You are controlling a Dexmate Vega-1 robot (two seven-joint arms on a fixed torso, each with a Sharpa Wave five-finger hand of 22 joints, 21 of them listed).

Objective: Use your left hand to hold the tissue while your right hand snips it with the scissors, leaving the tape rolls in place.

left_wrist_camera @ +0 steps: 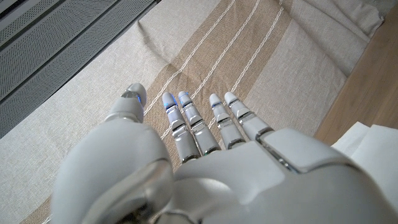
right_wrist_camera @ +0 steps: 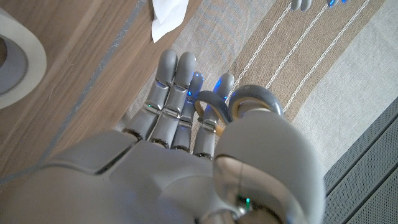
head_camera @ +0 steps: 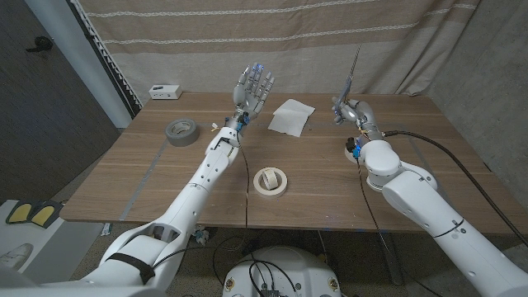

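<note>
Nearest, a cream-coloured tape roll [head_camera: 271, 181] lies flat on the wooden tabletop [head_camera: 148, 177]; a grey tape roll [head_camera: 181, 131] lies further back to the left. Beyond them the white square tissue [head_camera: 290, 116] lies untouched between the 2 raised hands. Left hand [head_camera: 252, 88] is released, fingers spread, up in the air just left of the tissue. Right hand [head_camera: 346, 110] grips the grey-handled scissors [head_camera: 352, 74], blades pointing up. Judgement: bring the left hand down to pinch and lift 1 tissue edge first, keeping both arms off the rolls, then tilt the blades toward it.
</note>
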